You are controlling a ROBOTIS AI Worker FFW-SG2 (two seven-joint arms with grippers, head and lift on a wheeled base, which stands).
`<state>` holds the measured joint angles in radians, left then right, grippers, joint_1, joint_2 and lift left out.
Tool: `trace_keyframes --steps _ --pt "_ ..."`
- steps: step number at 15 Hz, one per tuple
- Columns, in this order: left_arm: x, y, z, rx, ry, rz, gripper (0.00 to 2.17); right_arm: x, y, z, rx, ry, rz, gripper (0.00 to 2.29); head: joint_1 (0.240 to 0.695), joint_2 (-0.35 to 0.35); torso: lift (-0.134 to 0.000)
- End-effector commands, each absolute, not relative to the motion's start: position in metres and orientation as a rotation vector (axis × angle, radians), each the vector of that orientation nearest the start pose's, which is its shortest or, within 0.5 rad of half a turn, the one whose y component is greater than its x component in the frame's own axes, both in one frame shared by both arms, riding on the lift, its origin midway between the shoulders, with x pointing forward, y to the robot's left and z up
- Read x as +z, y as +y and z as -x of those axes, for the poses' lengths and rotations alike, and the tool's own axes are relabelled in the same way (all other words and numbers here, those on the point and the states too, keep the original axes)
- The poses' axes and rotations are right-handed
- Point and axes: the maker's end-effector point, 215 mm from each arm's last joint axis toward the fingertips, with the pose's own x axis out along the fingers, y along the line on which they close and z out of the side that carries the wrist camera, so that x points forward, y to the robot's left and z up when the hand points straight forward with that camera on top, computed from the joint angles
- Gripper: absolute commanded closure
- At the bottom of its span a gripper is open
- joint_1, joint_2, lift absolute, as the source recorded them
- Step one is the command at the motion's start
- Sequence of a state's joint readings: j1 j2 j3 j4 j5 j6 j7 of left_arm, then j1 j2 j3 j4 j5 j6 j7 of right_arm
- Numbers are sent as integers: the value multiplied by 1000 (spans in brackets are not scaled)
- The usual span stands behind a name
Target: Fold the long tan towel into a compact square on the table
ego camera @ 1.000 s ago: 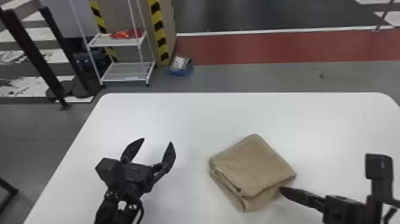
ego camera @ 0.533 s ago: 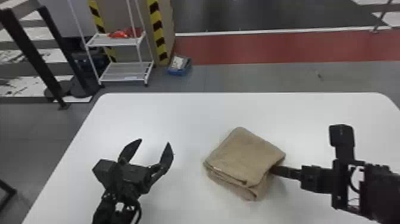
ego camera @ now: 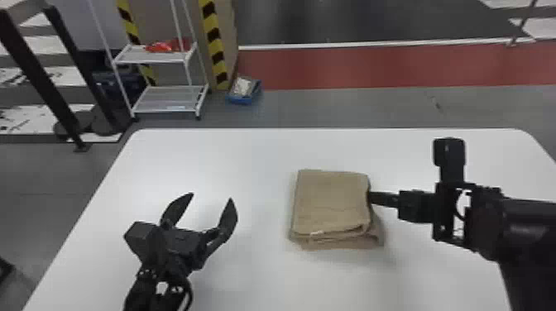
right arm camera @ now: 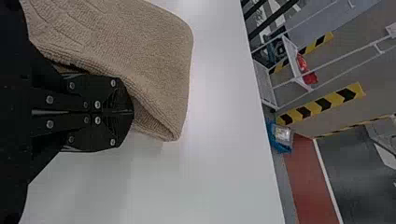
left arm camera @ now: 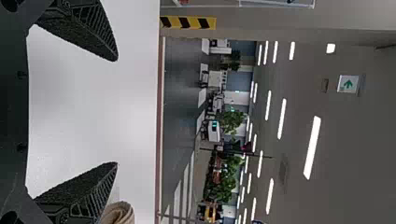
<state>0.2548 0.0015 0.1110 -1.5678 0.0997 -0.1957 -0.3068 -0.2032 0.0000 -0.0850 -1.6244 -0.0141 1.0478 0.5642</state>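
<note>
Touching the folded towel (ego camera: 331,202), the right claw (ego camera: 372,197) is closed.

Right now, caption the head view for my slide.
Folded tan towel on a white table, right tool at its edge, left tool open to one side.

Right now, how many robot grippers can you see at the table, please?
2. The left gripper is to the left of the folded towel, apart from it, with fingers open. The right gripper is at the towel's right edge, with fingers closed together.

White rack (ego camera: 161,99), red floor strip (ego camera: 372,66), striped posts (ego camera: 213,41)
</note>
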Motion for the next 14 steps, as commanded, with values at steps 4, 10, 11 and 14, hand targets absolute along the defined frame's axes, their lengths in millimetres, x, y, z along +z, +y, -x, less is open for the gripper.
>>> trace_keyframes --steps 4,10,11,14 --pt "-415 228 -499 -184 39 83 80 -452 -148 -572 476 694 -274 2067 695 85 -112" --pt "-416 226 -499 -188 41 81 80 -379 -182 -547 401 478 -196 2067 695 47 -112" --pt "-416 224 -498 -191 43 82 80 -369 -166 -540 441 453 -191 2067 695 43 -112" --pt "-415 225 -496 -189 41 82 80 -380 -120 -528 532 478 -182 2067 695 66 -112"
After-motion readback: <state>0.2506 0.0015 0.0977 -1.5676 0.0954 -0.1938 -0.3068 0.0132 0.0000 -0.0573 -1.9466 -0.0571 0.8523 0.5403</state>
